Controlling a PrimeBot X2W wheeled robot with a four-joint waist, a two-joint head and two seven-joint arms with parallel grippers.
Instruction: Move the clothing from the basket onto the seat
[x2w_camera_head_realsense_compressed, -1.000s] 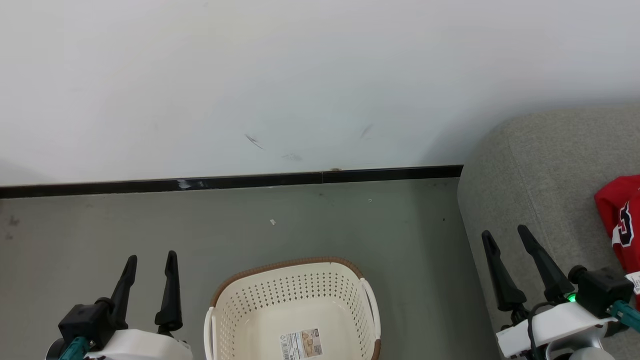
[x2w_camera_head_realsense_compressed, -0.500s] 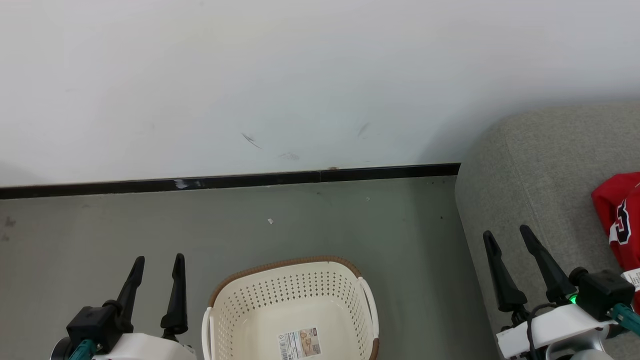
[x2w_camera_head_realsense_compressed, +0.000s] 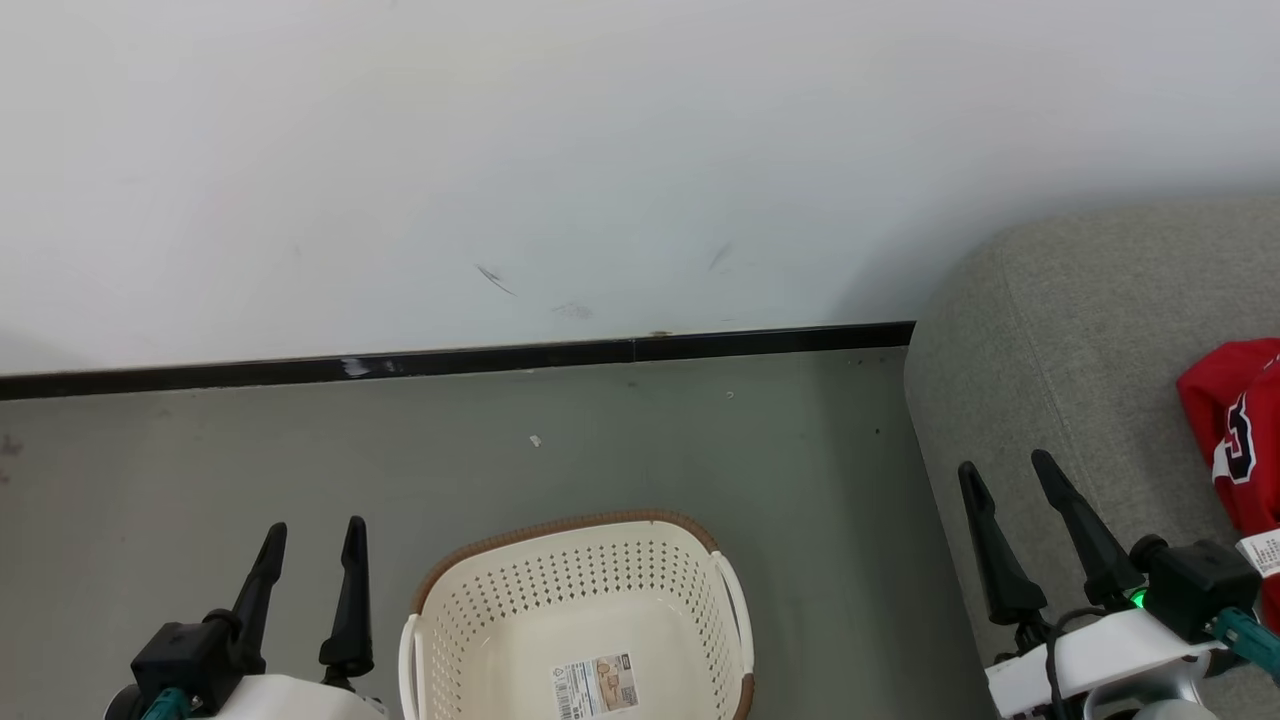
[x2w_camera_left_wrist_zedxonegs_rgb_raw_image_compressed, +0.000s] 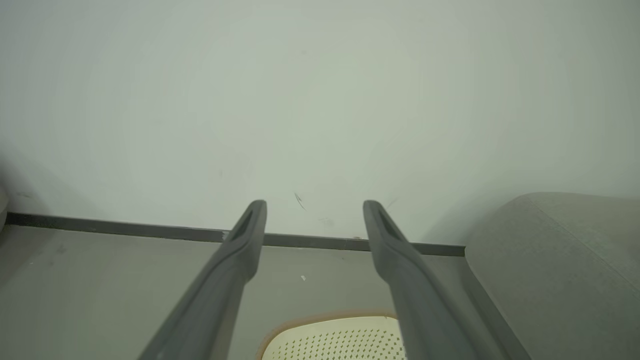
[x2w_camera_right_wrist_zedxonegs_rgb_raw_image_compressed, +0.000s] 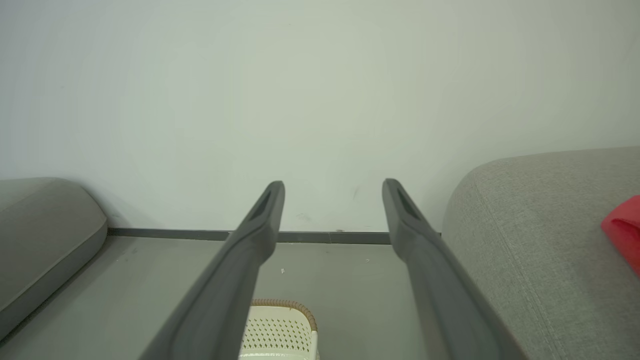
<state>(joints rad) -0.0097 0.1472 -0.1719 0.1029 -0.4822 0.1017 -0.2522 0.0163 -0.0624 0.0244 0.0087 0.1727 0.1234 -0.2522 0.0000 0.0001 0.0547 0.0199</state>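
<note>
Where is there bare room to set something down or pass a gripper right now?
Free: the sofa between the right gripper and the red clothing; the floor from the basket rim up to the baseboard; the floor strip between basket and sofa. Crowded: the sofa's right side, where the clothing lies.

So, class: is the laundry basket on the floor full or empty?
Empty in the part shown: the basket shows its bare bottom and paper label, nothing lying inside; its near edge is cut off.
</note>
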